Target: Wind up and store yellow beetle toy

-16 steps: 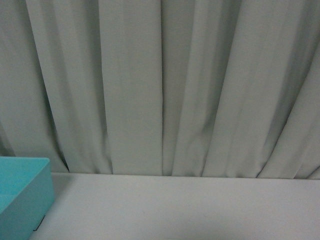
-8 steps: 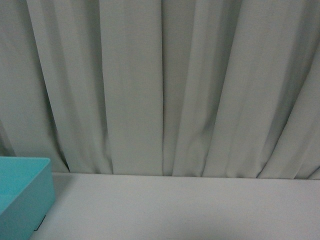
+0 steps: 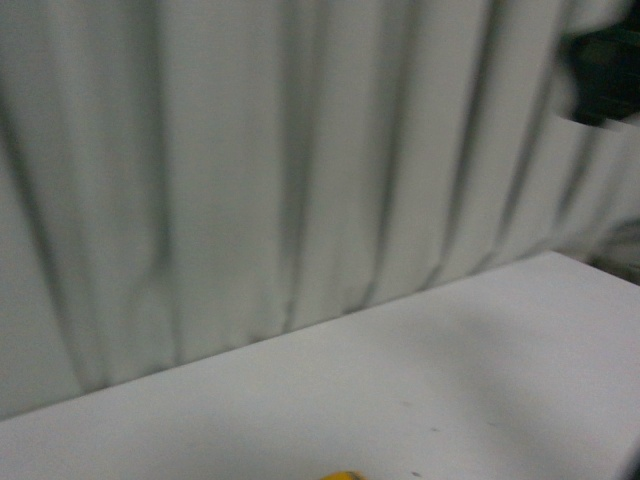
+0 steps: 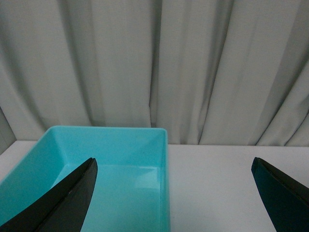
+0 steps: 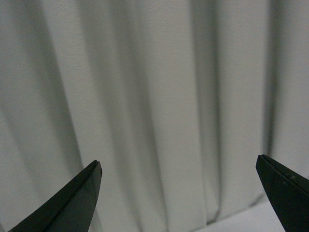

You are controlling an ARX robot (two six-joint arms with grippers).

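Note:
Only a sliver of the yellow beetle toy (image 3: 343, 476) shows, at the very bottom edge of the blurred front view, on the white table (image 3: 420, 390). Part of my arm appears in that view. My left gripper (image 4: 174, 166) is open, its dark fingertips (image 4: 77, 193) spread wide above a turquoise box (image 4: 58, 159) and the table beside it. My right gripper (image 5: 178, 166) is open too, with nothing between its fingers, facing the grey curtain (image 5: 159, 96). The toy is out of view in both wrist views.
The turquoise box stands open with nothing in it, close to the curtain (image 4: 159, 63) at the table's back. A dark shape (image 3: 605, 75) sits at the upper right of the front view, where the table's far edge (image 3: 560, 258) slopes.
The front view has swung and tilted: the turquoise box has left the picture, the table edge now slants, a yellow sliver has appeared at the bottom, and the picture is blurred.

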